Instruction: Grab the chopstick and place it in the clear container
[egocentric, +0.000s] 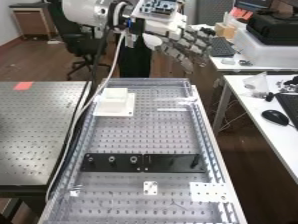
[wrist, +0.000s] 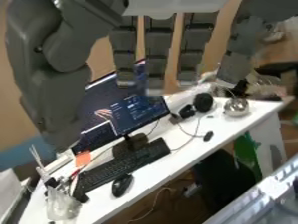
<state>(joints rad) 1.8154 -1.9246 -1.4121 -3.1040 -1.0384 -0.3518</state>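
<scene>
Above the far right end of the bench, the hand (egocentric: 181, 44) hangs in the air with its fingers extended and nothing in them. In the wrist view the hand (wrist: 157, 52) has straight, spread fingers over a white desk. A thin pale strip (egocentric: 172, 109) lies near the bench's far right side; I cannot tell whether it is the chopstick. Thin pale sticks (wrist: 36, 156) stand at the edge of the desk. A clear crumpled container or bag (wrist: 61, 204) is beside the keyboard, also seen as a clear item (egocentric: 255, 84) on the right desk.
The perforated bench (egocentric: 153, 135) carries a white block on a square base (egocentric: 115, 103), a black bar with knobs (egocentric: 143, 162) and small white plates (egocentric: 208, 192). A white cable hangs down its left side. On the desk are a keyboard (wrist: 120, 166), mouse (wrist: 122, 185) and monitors.
</scene>
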